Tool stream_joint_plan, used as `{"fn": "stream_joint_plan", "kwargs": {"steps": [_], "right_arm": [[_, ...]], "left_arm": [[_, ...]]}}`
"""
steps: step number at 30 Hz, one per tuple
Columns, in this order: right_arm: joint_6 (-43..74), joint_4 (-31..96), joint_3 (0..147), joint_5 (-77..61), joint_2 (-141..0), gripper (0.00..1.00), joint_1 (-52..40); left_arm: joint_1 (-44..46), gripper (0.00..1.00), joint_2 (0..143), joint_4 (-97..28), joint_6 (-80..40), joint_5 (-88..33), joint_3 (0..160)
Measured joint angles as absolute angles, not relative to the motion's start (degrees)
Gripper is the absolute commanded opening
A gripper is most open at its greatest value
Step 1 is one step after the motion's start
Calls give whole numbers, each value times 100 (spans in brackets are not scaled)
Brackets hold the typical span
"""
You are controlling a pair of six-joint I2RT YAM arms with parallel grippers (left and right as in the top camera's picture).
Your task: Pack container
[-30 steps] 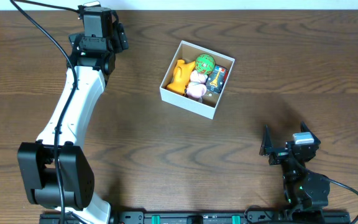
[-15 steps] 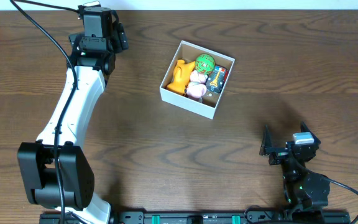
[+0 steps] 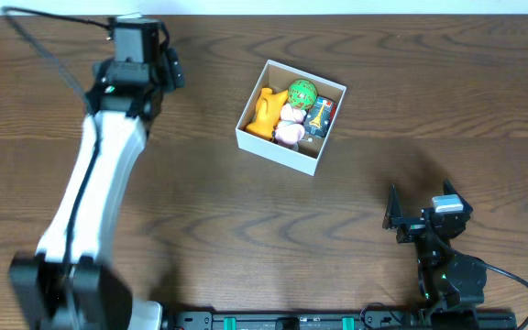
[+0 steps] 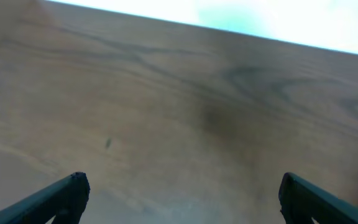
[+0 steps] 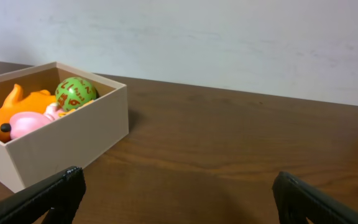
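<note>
Your left arm (image 3: 90, 183) is stretched out long from its base toward the far left. Its left tool (image 4: 180, 193) is spread wide, the fingers (image 4: 64, 194) sitting at the lower corners of the wrist view with nothing between them. Your right arm (image 3: 443, 261) sits folded low over its own base at the near right, and its right tool (image 5: 176, 190) is likewise parted wide and empty.
</note>
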State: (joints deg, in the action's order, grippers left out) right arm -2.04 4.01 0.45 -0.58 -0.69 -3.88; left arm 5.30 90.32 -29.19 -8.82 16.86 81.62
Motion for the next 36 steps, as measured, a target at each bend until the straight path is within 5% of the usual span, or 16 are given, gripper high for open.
{"fn": "stream_joint_plan", "kwargs": {"steps": [21,30,36], "right_arm": [[-207,401,45,-43,-69,99,-388],[-207,403,45,-43,-69,99,-388],[-207,401,45,-43,-69,99,-388]], "left_arm": [[530,98,2611,-5081,-1076,1691,7380],[530,98,987,-4880,-1455,1691,5129],[530,98,845,-3096,-1885,1688,3009]]}}
